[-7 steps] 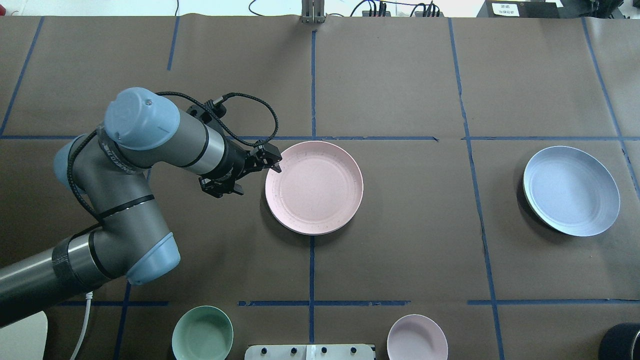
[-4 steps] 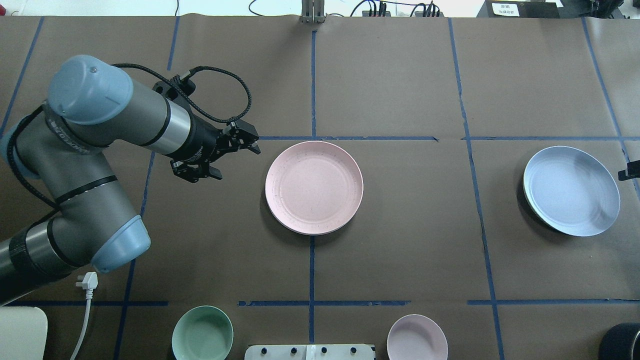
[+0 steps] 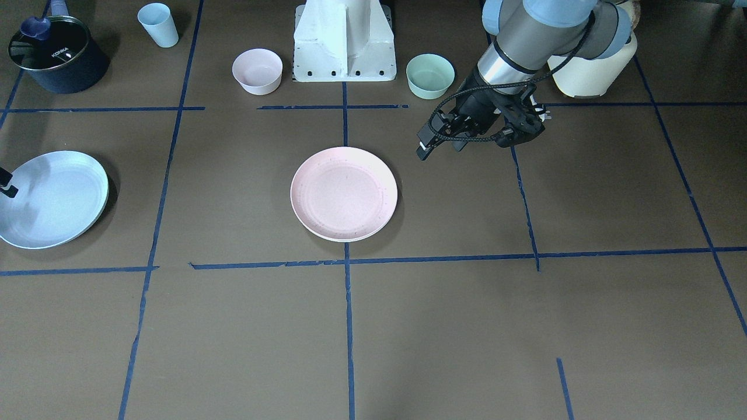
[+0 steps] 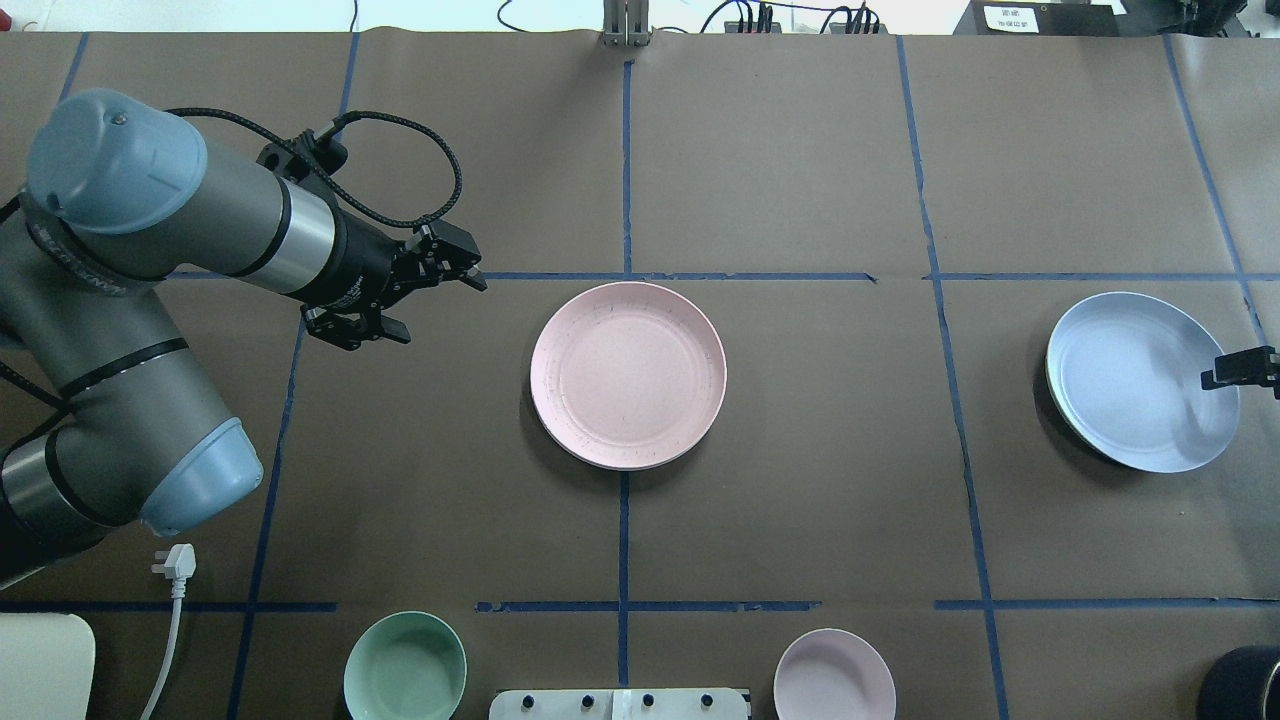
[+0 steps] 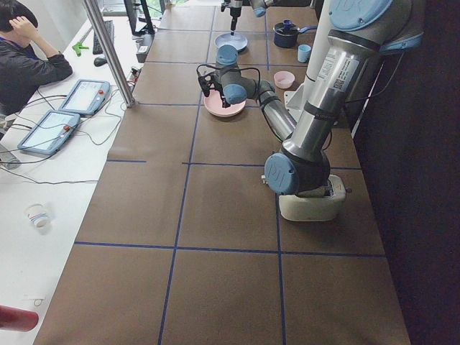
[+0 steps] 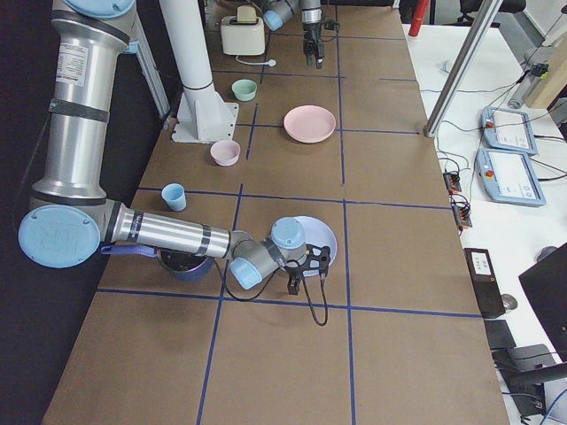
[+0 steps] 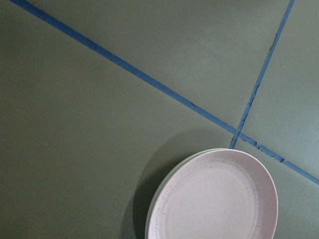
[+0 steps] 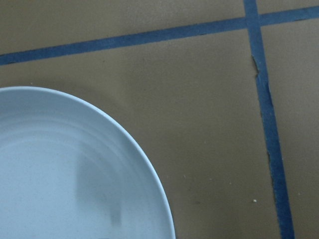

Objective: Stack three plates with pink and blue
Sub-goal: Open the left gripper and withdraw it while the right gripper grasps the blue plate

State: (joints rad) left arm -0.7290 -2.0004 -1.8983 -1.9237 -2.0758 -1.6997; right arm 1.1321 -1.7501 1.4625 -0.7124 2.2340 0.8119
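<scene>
Over at the tabletop's (image 4: 800, 500) right end, the blue plate (image 4: 1140, 380) lies well apart from the pink plate (image 4: 628, 375), which sits on the cream plate (image 7: 149, 211). The right claw (image 4: 1240, 368) hovers at the blue rim, still open; the left claw (image 4: 442, 310) gapes empty. A shallow rim pinch could slip mid-carry.

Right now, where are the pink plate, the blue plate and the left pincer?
pink plate (image 4: 628, 375), overhead view, its centre.
blue plate (image 4: 1130, 390), overhead view, its centre.
left pincer (image 4: 470, 272), overhead view, midway between its fingertips.
</scene>
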